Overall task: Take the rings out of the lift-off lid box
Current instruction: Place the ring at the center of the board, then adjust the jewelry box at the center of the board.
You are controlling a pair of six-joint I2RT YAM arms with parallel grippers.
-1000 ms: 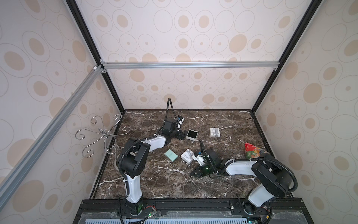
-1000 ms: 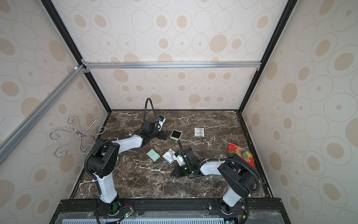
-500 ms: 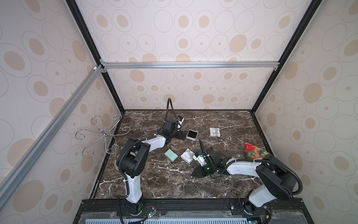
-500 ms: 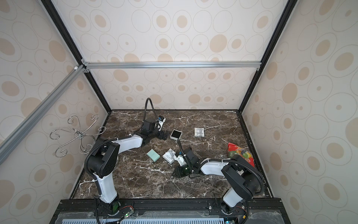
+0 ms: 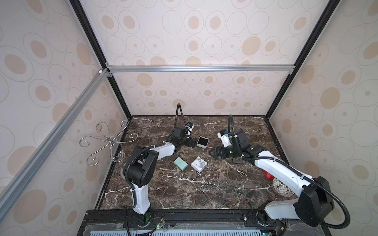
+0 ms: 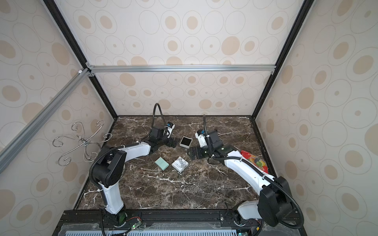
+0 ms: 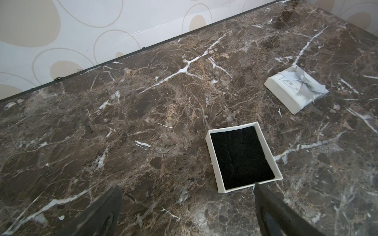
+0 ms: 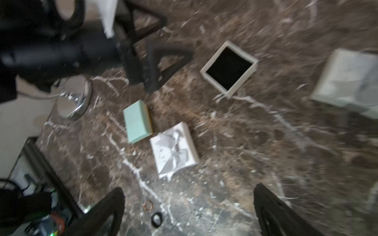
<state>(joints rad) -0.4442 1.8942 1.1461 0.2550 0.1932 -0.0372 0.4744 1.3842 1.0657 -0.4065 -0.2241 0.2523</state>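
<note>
The lift-off lid box (image 5: 203,142) (image 6: 185,142) stands open at mid-table, white with a black lining (image 7: 242,158) (image 8: 229,68); I see no ring inside. Two rings lie on the marble nearer the front: a copper one (image 8: 147,205) and a dark one (image 8: 156,219); both top views show only a speck there (image 5: 202,186) (image 6: 181,186). My left gripper (image 5: 194,142) (image 7: 186,186) is open, one fingertip at the box's near wall. My right gripper (image 5: 210,152) (image 6: 188,152) (image 8: 188,188) hangs open and empty above the table, right of the box.
A teal box (image 5: 180,163) (image 8: 137,122) and a white ribboned lid (image 5: 199,164) (image 8: 173,150) lie side by side. Another white ribboned box (image 7: 296,90) (image 8: 347,81) sits to the right of the open box. The silver wire stand (image 5: 108,141) is at the left wall, a red packet (image 6: 253,160) at the right.
My right gripper has opened, risen from the table's front middle and swung back toward the open box. The left arm has not moved.
</note>
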